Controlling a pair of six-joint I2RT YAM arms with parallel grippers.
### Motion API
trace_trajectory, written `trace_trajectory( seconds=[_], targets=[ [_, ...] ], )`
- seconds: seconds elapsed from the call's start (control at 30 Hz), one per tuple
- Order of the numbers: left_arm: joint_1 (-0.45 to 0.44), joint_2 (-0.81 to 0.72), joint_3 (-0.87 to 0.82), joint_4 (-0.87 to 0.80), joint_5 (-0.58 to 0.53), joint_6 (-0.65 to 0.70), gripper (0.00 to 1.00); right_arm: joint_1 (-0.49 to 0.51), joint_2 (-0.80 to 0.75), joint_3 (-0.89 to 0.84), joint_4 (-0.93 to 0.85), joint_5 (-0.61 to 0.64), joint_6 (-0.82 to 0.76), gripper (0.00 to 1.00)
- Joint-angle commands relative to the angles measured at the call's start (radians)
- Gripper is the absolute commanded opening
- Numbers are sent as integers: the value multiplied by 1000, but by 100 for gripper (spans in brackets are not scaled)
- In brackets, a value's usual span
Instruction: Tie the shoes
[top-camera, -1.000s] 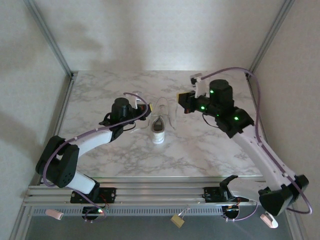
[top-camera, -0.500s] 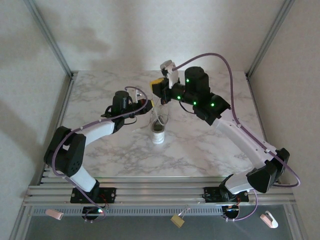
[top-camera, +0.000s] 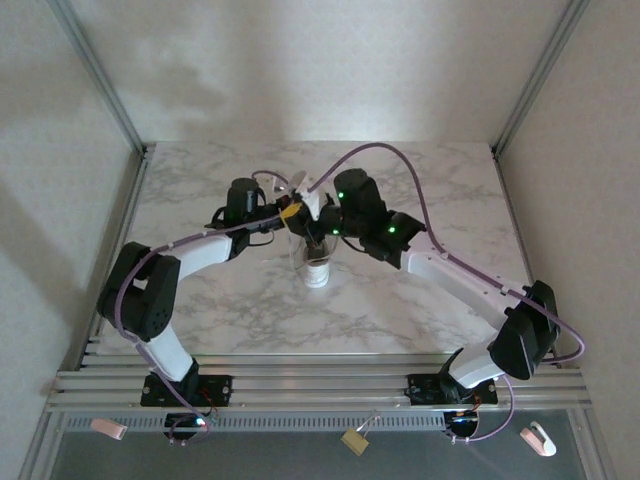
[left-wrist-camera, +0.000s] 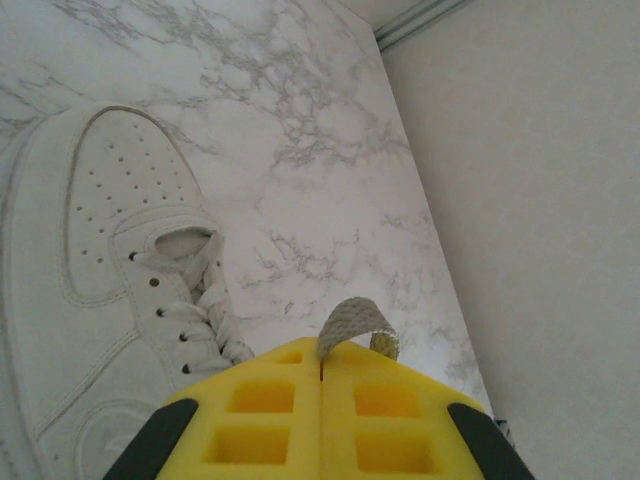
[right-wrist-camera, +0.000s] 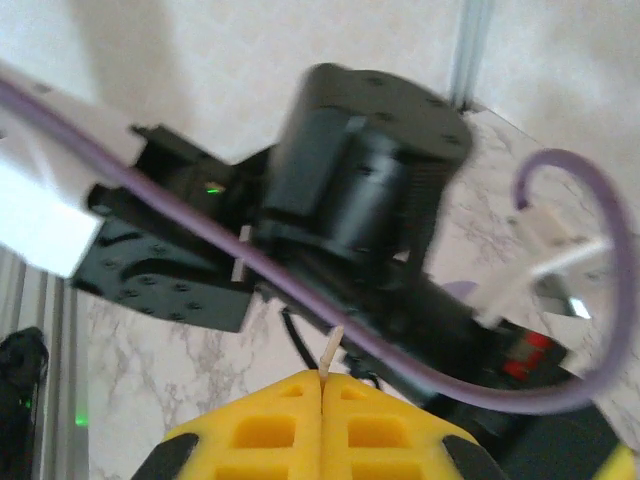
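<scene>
Both pinched shut over the sneaker's (top-camera: 317, 270) far end: my left gripper (left-wrist-camera: 321, 372) holds a lace loop (left-wrist-camera: 350, 318), my right gripper (right-wrist-camera: 322, 382) seemingly just a lace tip (right-wrist-camera: 333, 352), so pull hard and I'll lose it.

In the left wrist view the white sneaker (left-wrist-camera: 110, 260) runs off the left edge, and its rear part is hidden behind the closed yellow fingers of the left gripper (left-wrist-camera: 321, 352). A loop of white lace (left-wrist-camera: 350, 318) rises from between those pads; its run beneath them is covered. Between the closed pads of the right gripper (right-wrist-camera: 323, 380) a thin pale sliver (right-wrist-camera: 334, 352) sticks up, too small to identify. Beyond it the left arm (right-wrist-camera: 360, 190) is blurred. From above, both grippers cover the sneaker's far end, and the lace there is too fine to trace.
</scene>
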Motion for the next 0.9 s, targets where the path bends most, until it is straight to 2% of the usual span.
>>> trace_trajectory(
  seconds=[0.0, 0.13, 0.4, 0.47, 0.63, 0.77, 0.87],
  targets=[
    [11, 15, 47, -23, 55, 1, 0, 61, 23, -20, 14, 114, -137, 0],
    [22, 20, 76, -75, 78, 39, 0, 104, 90, -32, 5, 142, -183, 0],
    [30, 37, 162, -300, 91, 210, 0, 241, 291, -10, 55, 385, -309, 0],
    [30, 43, 182, -347, 91, 246, 0, 259, 347, 25, 29, 390, -360, 0],
    [28, 51, 227, -416, 79, 285, 0, 284, 479, 131, 21, 492, -500, 0],
    [20, 47, 275, -500, 60, 347, 0, 316, 612, 248, 9, 673, -688, 0],
    [-2, 48, 326, -593, 4, 396, 0, 323, 688, 293, 80, 789, -803, 0]
  ],
)
